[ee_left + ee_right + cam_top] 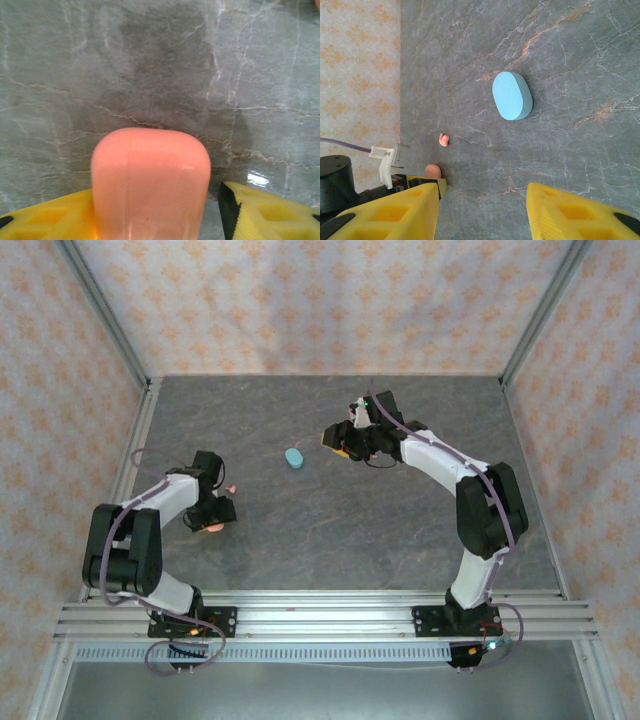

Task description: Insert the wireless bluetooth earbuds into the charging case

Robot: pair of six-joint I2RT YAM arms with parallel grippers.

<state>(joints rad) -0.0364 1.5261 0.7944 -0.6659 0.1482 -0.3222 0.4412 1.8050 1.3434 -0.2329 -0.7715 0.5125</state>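
On the left, the left gripper [155, 220] is loosely straddling the glossy, probably slippery pink case [150, 170] across its flanks; the right gripper [484, 195] is hovering released.

The salmon-pink rounded plastic case [150, 185] stands on the grey marbled tabletop [400, 530] between my left fingers [270, 215]. The tiny salmon-pink earbud [231, 485] lies just behind it, and the light-blue oval case [512, 95] farther right, ahead of my right fingers [395, 210].

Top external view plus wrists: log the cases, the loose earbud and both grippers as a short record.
left gripper: open around the pink case, small gap at one finger
right gripper: open, empty, aimed toward the blue case
blue case: lying free on the table
pink earbud: loose on the table, beside the left gripper
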